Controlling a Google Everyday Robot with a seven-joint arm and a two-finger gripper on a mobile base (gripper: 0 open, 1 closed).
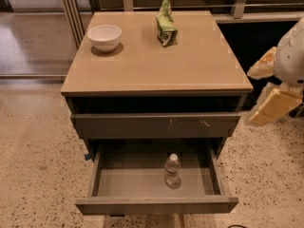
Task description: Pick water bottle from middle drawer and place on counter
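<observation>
The water bottle [172, 170], clear with a white cap, stands upright on the floor of the open middle drawer [128, 183], right of its centre. The counter [156, 61] is the tan top of the cabinet above it. My gripper [252, 97] hangs at the right edge of the view, beside the cabinet's right side and level with the counter edge, well away from the bottle. Its two tan fingers [274, 106] stand apart with nothing between them.
A white bowl [104, 36] sits at the counter's back left. A green crumpled bag [166, 23] stands at the back middle. A shut grey drawer front with pale scratches [156, 125] is above the open drawer. Speckled floor surrounds the cabinet.
</observation>
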